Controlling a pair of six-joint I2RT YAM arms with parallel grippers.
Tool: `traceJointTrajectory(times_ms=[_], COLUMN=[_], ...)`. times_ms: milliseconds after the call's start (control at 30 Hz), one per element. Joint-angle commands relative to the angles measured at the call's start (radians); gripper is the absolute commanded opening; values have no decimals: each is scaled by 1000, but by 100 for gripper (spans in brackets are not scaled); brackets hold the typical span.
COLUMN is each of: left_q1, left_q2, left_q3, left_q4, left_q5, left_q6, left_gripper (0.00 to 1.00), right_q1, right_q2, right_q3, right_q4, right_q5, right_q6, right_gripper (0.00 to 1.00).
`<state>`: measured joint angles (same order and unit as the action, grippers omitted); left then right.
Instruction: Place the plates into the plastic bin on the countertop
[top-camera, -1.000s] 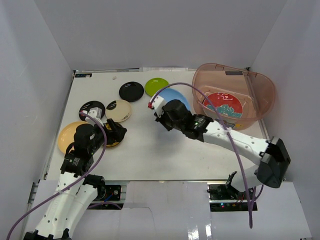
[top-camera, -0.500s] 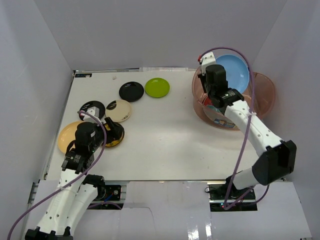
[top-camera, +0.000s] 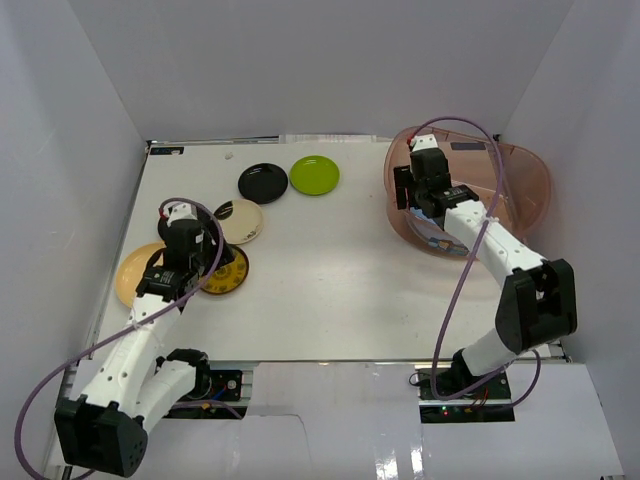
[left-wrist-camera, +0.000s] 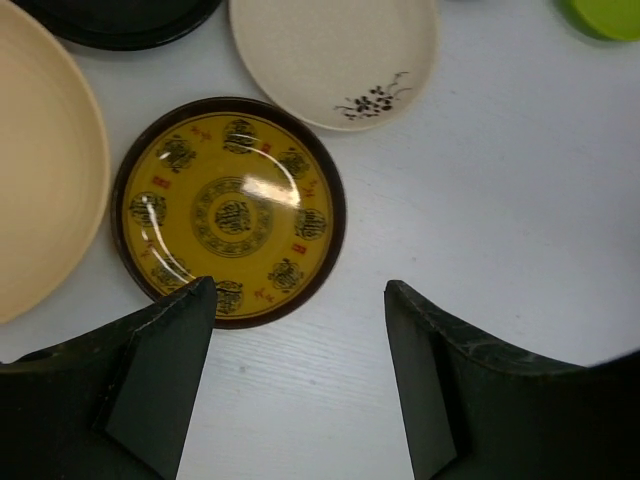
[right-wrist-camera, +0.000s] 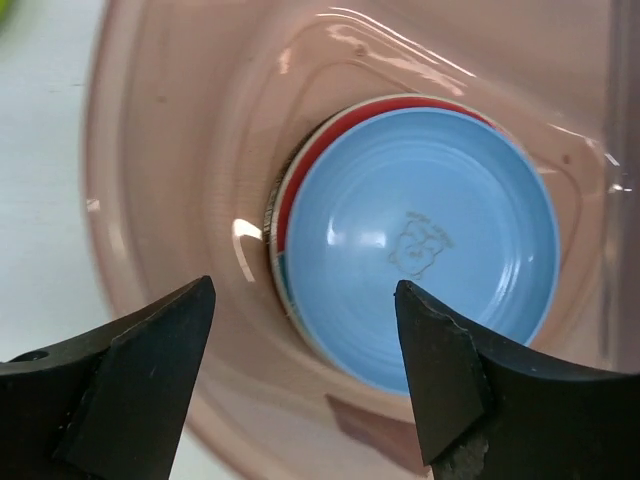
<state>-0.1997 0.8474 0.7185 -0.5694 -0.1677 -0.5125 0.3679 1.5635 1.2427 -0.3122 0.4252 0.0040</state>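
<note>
My right gripper (top-camera: 418, 195) (right-wrist-camera: 303, 290) hangs open over the plastic bin (top-camera: 522, 172) (right-wrist-camera: 170, 150) with nothing between its fingers. Below it, a light blue plate (right-wrist-camera: 420, 245) lies in the bin on a red-and-teal plate (right-wrist-camera: 287, 205). My left gripper (top-camera: 192, 255) (left-wrist-camera: 298, 290) is open well above the countertop (top-camera: 330, 270), at the near right edge of the patterned amber plate (top-camera: 225, 273) (left-wrist-camera: 230, 210). A pale orange plate (top-camera: 132, 272) (left-wrist-camera: 40, 160), a cream-and-black plate (top-camera: 240, 222) (left-wrist-camera: 335, 55), a black plate (top-camera: 262, 182) and a lime green plate (top-camera: 314, 175) lie on the countertop.
Another dark plate (left-wrist-camera: 120, 15) lies beyond the amber one, mostly hidden under my left arm in the top view. White walls enclose the countertop on three sides. The bin stands at the far right corner.
My right gripper carried the light blue plate from the countertop over the bin and opened; the plate now lies in the bin. My left gripper shifted over the amber plate.
</note>
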Motion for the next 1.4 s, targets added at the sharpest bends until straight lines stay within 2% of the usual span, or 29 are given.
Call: traceJointTrajectory(times_ms=[0, 167, 200, 267, 400, 533, 700, 800, 1000, 1067, 1100, 1133, 1200, 1367], left_q1=[9, 124, 143, 186, 197, 200, 273, 287, 289, 289, 289, 290, 289, 286], left_q2=[62, 123, 137, 198, 317, 435, 613, 685, 731, 751, 768, 772, 771, 603], left_q3=[44, 65, 65, 79, 124, 154, 179, 191, 183, 185, 188, 190, 197, 202], left_q4=[-27, -9, -6, -4, 22, 92, 137, 141, 209, 215, 209, 188, 149, 57], left_q5=[-189, -237, -242, -240, -240, -237, -214, -207, -173, -179, -200, -219, -272, -302], left_q6=[9, -1, -1, -3, 20, 77, 107, 114, 149, 160, 160, 157, 132, 115], left_gripper=[78, 69, 67, 63, 58, 51, 44, 43, 43, 38, 32, 16, 1, 0], right_q1=[22, 141, 184, 221, 261, 273, 287, 299, 344, 356, 358, 361, 364, 373], right_q2=[-146, -371, -422, -459, -522, -546, -591, -603, -585, -570, -566, -563, -559, -527], right_q3=[-57, -247, -328, -396, -534, -594, -627, -634, -635, -629, -628, -628, -624, -612], right_q4=[91, 232, 261, 335, 395, 418, 435, 435, 441, 440, 440, 440, 441, 447], right_q5=[-159, -318, -331, -359, -397, -474, -499, -508, -522, -517, -520, -520, -526, -557], right_q6=[102, 172, 191, 205, 202, 183, 177, 179, 175, 172, 172, 172, 174, 192], right_gripper=[79, 78, 78, 77, 76, 75, 75, 75, 74, 74, 74, 74, 74, 75])
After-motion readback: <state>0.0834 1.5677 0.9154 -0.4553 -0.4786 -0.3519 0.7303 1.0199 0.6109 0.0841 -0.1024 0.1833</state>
